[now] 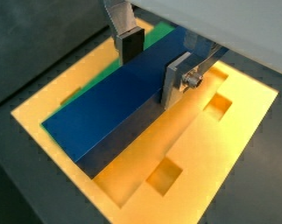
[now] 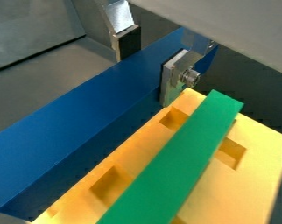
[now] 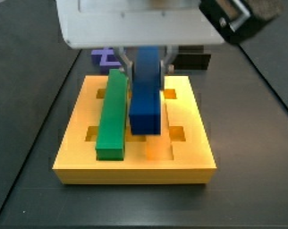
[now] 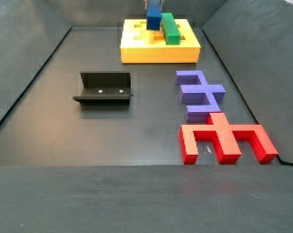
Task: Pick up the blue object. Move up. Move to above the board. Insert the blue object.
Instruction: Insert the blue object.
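So the gripper (image 1: 151, 63) is sitting right over the board (image 3: 72, 154), clamping the blue object (image 3: 146, 94) between its silver fingers (image 1: 178, 79), one plate on each long face. The blue object is running lengthwise along the board's middle, and in a side view its near end is looking tipped up a bit; I can't tell how deep it's seated in the groove. The green bar (image 3: 112, 110) is lying parallel just beside it, with a thin strip of yellow showing between them, so there's not much room on that side. The other side is showing more bare board, with small cutouts (image 1: 164, 176) open along that edge.

Away from the board, the floor is looking roomy: the fixture (image 4: 104, 88) is standing well apart, and the purple block (image 4: 200, 95) and red block (image 4: 226, 142) are lying near each other along the opposite side of the floor.
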